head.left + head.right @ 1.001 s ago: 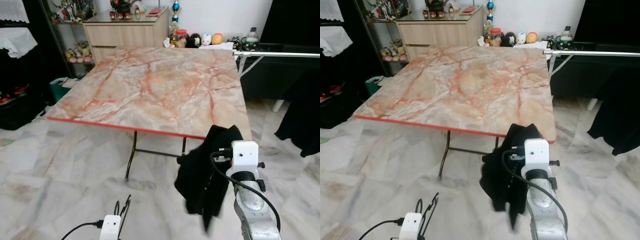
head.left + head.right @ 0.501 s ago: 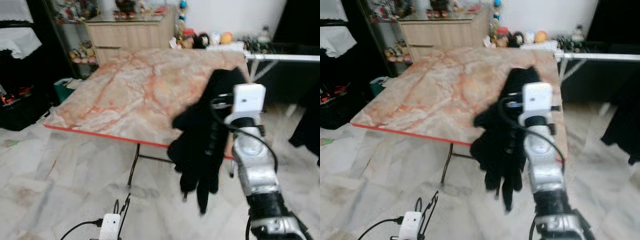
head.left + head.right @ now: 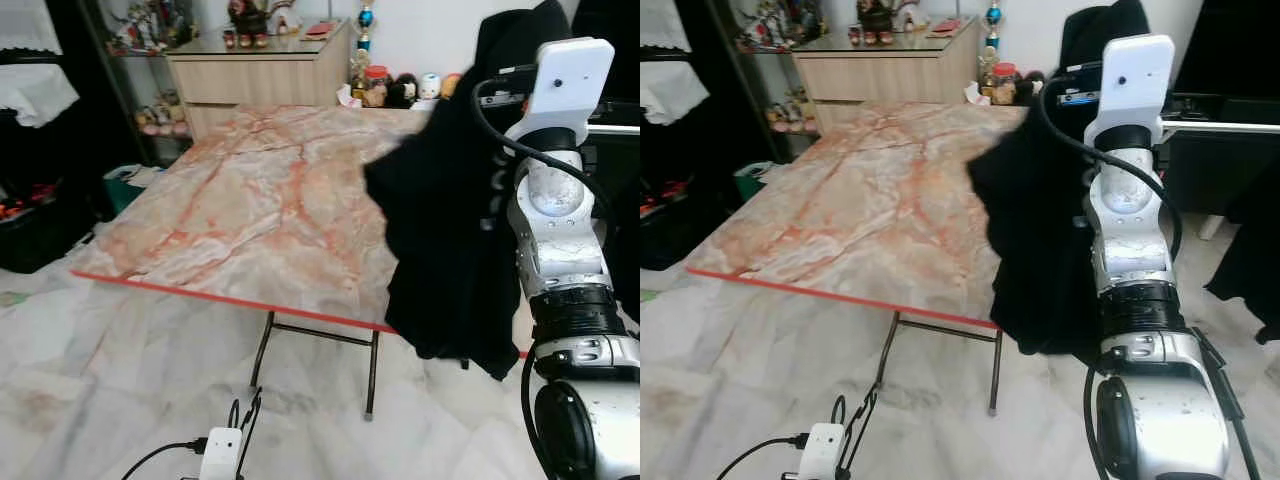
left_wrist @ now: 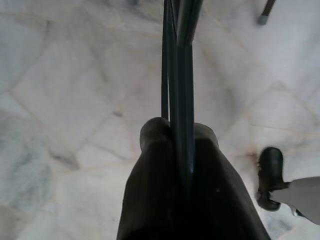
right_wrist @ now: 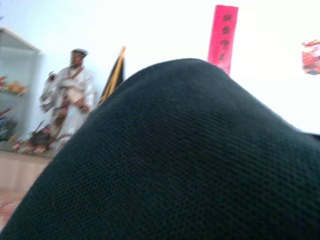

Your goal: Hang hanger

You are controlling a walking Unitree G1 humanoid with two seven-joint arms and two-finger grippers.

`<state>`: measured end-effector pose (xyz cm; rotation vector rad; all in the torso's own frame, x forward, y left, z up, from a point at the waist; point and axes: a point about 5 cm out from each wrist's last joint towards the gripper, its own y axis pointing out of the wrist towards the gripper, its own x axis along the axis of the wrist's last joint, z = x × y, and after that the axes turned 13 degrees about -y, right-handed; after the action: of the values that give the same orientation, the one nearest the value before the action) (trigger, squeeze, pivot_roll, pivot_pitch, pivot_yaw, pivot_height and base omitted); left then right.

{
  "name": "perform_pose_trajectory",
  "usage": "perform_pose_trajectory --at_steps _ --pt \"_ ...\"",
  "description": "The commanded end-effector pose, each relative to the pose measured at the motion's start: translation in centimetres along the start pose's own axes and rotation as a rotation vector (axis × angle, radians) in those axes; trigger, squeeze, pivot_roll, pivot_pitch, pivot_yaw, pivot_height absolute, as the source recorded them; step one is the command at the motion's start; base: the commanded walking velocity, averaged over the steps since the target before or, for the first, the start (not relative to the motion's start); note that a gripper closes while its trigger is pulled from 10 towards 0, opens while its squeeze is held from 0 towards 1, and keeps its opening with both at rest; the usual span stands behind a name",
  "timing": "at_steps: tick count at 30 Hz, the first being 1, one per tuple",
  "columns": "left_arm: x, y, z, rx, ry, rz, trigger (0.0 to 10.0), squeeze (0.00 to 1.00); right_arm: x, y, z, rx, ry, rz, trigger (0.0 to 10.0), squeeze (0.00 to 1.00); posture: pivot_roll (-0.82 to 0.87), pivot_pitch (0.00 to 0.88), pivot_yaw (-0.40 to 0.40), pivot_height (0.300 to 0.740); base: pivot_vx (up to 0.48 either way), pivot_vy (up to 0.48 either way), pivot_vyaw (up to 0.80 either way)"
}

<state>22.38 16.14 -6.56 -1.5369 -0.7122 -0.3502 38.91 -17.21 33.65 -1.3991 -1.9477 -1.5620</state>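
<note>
Silver right arm (image 3: pixel 1130 270), white wrist box (image 3: pixel 1130 75), black cable, possibly ribbed black collar

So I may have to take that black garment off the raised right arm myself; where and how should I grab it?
Probably grip the black knitted garment at its top, where it drapes over the right pincer, coming from the marble table side. The cloth hangs free below that peak, so lifting there should carry it whole.

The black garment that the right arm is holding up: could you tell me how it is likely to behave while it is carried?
The black garment is probably floppy: it drapes in loose folds below the raised right gripper, over the marble table. It seems light, since one arm holds it high. Its hanging hem may well swing and brush the table edge.
</note>
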Motion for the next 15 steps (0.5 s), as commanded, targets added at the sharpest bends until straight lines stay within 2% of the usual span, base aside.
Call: perform_pose_trajectory --at_steps 1,3,4,5,6,7,9,15 --pt "-0.5 -0.1 0.5 0.015 0.020 0.022 10.0 0.00 -0.4 -0.6 1.0 0.036 -0.025 0.000 10.0 0.00 0.00 0.059 0.083 0.740 0.304 0.000 0.00" --pt "-0.5 -0.1 0.6 0.015 0.021 0.024 10.0 0.00 -3.3 -2.1 2.0 0.093 -0.048 0.124 10.0 0.00 0.00 0.062 0.084 0.740 0.304 0.000 0.00" --pt "-0.5 -0.1 0.6 0.015 0.021 0.024 10.0 0.00 -3.3 -2.1 2.0 0.093 -0.048 0.124 10.0 0.00 0.00 0.062 0.084 0.740 0.304 0.000 0.00" --pt "-0.5 -0.1 0.6 0.016 0.022 0.025 10.0 0.00 -4.2 -2.6 2.3 0.109 -0.049 0.172 10.0 0.00 0.00 0.067 0.085 0.740 0.300 0.000 0.00" --pt "-0.5 -0.1 0.6 0.022 0.031 0.027 10.0 0.00 -6.1 -3.8 3.0 0.142 -0.033 0.263 10.0 0.00 0.00 0.069 0.085 0.740 0.000 0.000 0.00" --pt "-0.5 -0.1 0.7 0.026 0.035 0.027 10.0 0.00 -6.8 -4.4 3.3 0.155 -0.022 0.299 10.0 0.00 0.00 0.069 0.085 0.740 0.000 0.000 0.00" --pt "-0.6 -0.1 0.8 0.045 0.028 0.021 10.0 0.00 -9.4 -7.1 4.3 0.190 0.029 0.415 10.0 0.00 0.01 0.074 0.084 0.740 0.000 0.000 0.00" --pt "-0.8 -0.1 0.9 0.060 0.018 0.023 10.0 0.00 -12.4 -13.6 5.0 0.207 0.093 0.580 10.0 0.00 0.02 0.081 0.075 0.740 0.000 0.000 0.00"
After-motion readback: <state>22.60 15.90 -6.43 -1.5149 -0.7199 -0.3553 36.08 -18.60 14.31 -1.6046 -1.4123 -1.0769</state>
